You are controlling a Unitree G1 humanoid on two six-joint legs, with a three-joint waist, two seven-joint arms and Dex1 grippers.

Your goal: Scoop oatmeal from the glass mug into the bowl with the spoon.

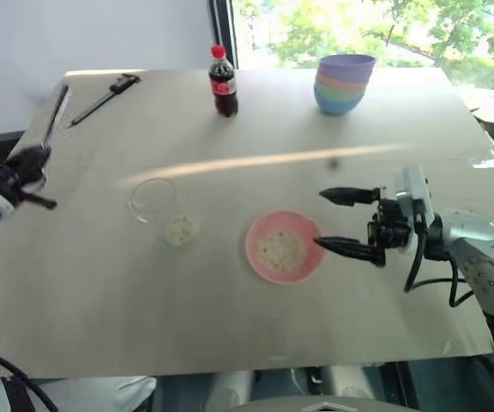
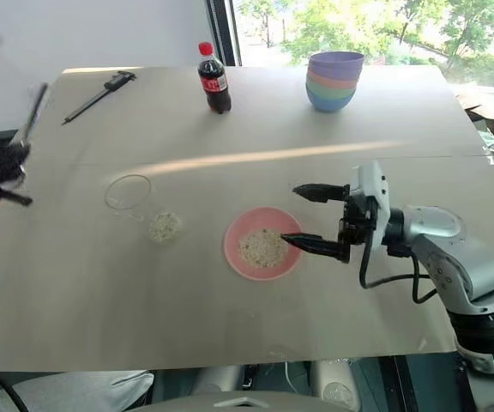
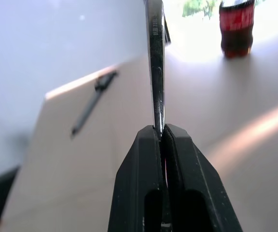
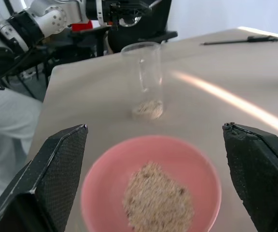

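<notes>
A: With the bowl [image 2: 262, 244] already holding a heap of oatmeal [image 2: 262, 247], how much is left?
B: Some left in the glass mug [image 1: 165, 211] – near done, I'd say.
A: Jaws?
B: Left gripper [image 3: 162, 133] clamped on the spoon [image 3: 156, 63], raised off the tabletop's [image 1: 230, 318] left edge. Right gripper [image 2: 314, 218] wide open beside the bowl – empty.

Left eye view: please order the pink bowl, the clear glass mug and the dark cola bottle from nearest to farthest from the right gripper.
Measured from the right gripper, whose fingers stand open:
1. The shallow round pink bowl, just beside the gripper's lower finger, towards the table's middle.
2. The small clear glass mug, beyond the bowl, towards the robot's left.
3. The dark cola bottle with red cap, at the table's far edge.
</notes>
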